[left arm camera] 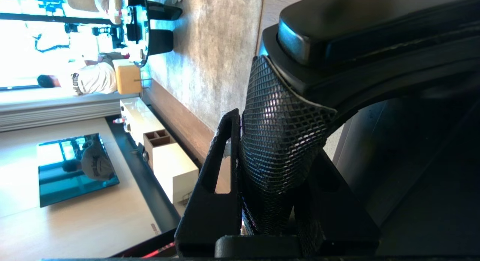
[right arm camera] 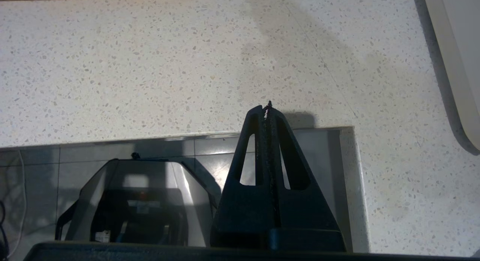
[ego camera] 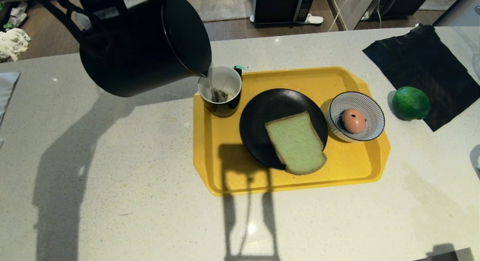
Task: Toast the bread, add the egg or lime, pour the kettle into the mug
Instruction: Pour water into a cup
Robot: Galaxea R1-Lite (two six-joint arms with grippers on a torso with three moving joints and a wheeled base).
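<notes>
The big black kettle [ego camera: 142, 47] is up in the air and tipped over, with its little spout right over the mug [ego camera: 221, 90]. The mug is black outside and white inside, and a teabag sits in it. It stands at the back left corner of the yellow tray [ego camera: 225, 174] on the tabletop [ego camera: 112, 186].

The left hand [left arm camera: 262, 178] is wrapped tight around the kettle's thick bumpy handle [left arm camera: 281, 133]. Its fingers [left arm camera: 221, 171] press on both sides of the handle, so it has a firm hold.

The green bread [ego camera: 296, 143] lies on a black plate [ego camera: 262, 114] in the middle of the tray, and one corner hangs over the plate's front edge. Just to the right of the plate is a white bowl with blue stripes [ego camera: 371, 118], and the egg [ego camera: 353, 120] rests inside it. The lime [ego camera: 410, 102] sits on the tabletop to the right of the tray, touching the edge of a black cloth [ego camera: 420, 66].

The right hand [right arm camera: 268, 107] is closed all the way with nothing in it. It hangs low by the near edge of the tabletop, well away from the tray.
</notes>
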